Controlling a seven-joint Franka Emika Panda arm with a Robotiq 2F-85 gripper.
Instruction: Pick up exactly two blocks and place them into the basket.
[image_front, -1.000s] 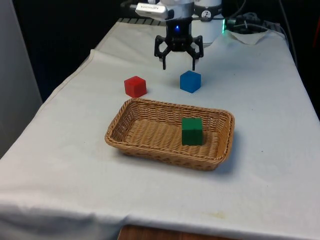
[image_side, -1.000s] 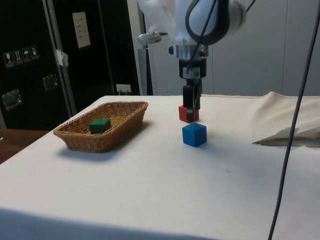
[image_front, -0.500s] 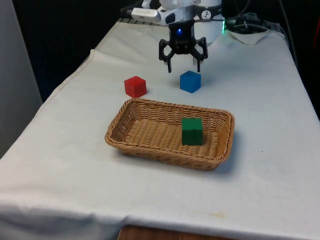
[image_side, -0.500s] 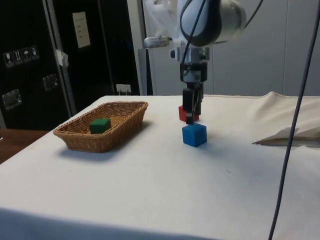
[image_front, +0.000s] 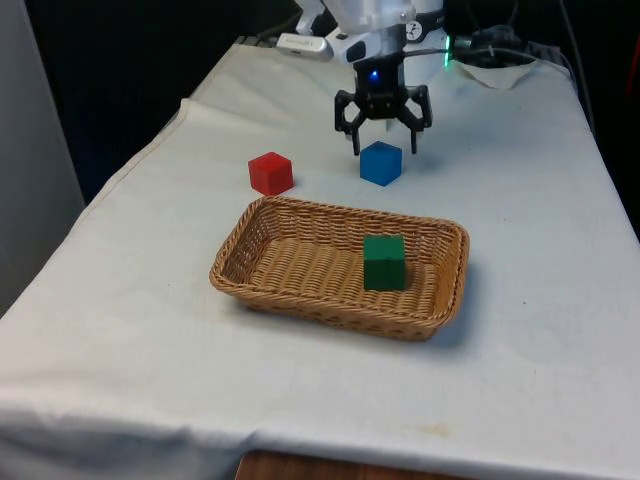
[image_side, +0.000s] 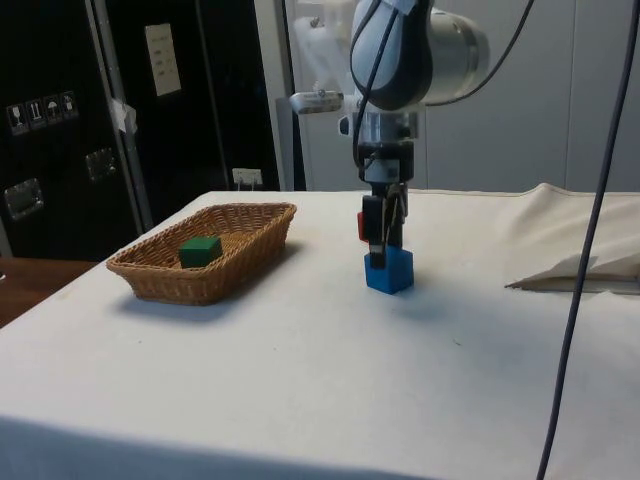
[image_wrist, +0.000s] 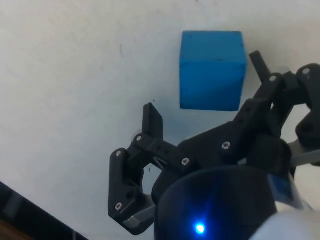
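Blocks: three in total. One blue block (image_front: 381, 163), on desk (image_front: 520, 330). One red block (image_front: 270, 173), on desk. One green block (image_front: 384, 262), inside basket (image_front: 250, 268). So two blocks outside basket, one inside.

Baskets: one, wicker.

Desks: one, under one white cloth (image_front: 150, 300).

Arms: one, with one end effector (image_front: 383, 147); two fingers (image_wrist: 152, 120) on it, set apart.

Side view count agrees: three blocks, one basket, one arm.

White arm (image_side: 420, 45), rounded glossy joints, grey bands. Black end effector (image_front: 384, 148): two jointed linkage fingers (image_wrist: 152, 125), silver screws at pivots.
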